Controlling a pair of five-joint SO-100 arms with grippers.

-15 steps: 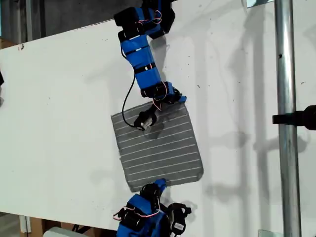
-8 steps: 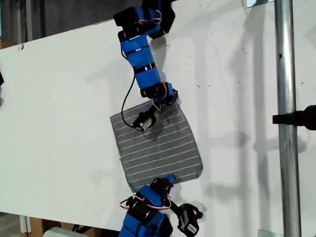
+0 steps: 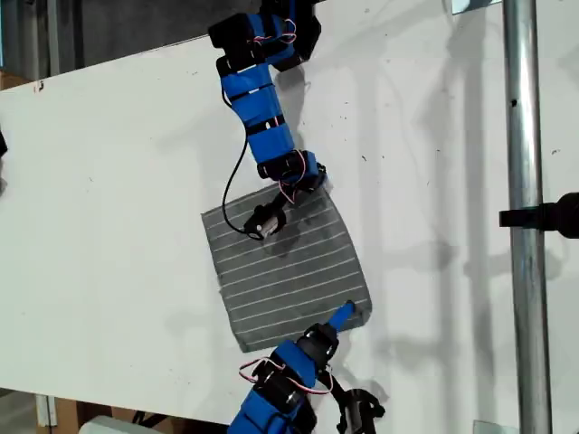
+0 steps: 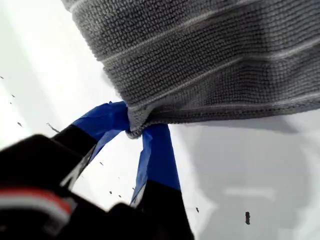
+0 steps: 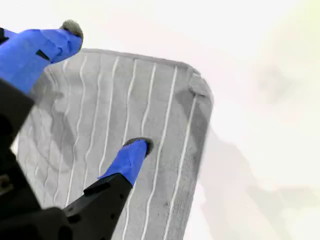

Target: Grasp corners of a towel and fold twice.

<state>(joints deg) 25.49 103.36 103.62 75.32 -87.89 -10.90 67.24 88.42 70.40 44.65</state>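
The gray towel (image 3: 289, 271) with thin white stripes lies on the white table (image 3: 118, 208), a little left of middle in the exterior view. My first gripper (image 3: 312, 178) (image 4: 135, 131) reaches in from the top of the exterior view. It is shut on the towel's (image 4: 210, 55) far right corner, which is bunched between its blue fingers and raised slightly. My second gripper (image 3: 344, 314) (image 5: 105, 87) comes from the bottom of the exterior view and is open. One of its fingertips (image 5: 139, 146) is above the towel (image 5: 155, 100), close to the near right corner (image 3: 365, 312).
A vertical metal pole (image 3: 520, 217) with a black clamp (image 3: 552, 215) stands at the exterior view's right. A black cable (image 3: 237, 181) loops from the first arm over the towel's far left part. The table's edge runs diagonally along the exterior view's top left.
My second gripper has swung toward the exterior view's right along the towel's near edge and over the towel near the right corner. My first gripper drew its corner slightly inward, then stayed still.
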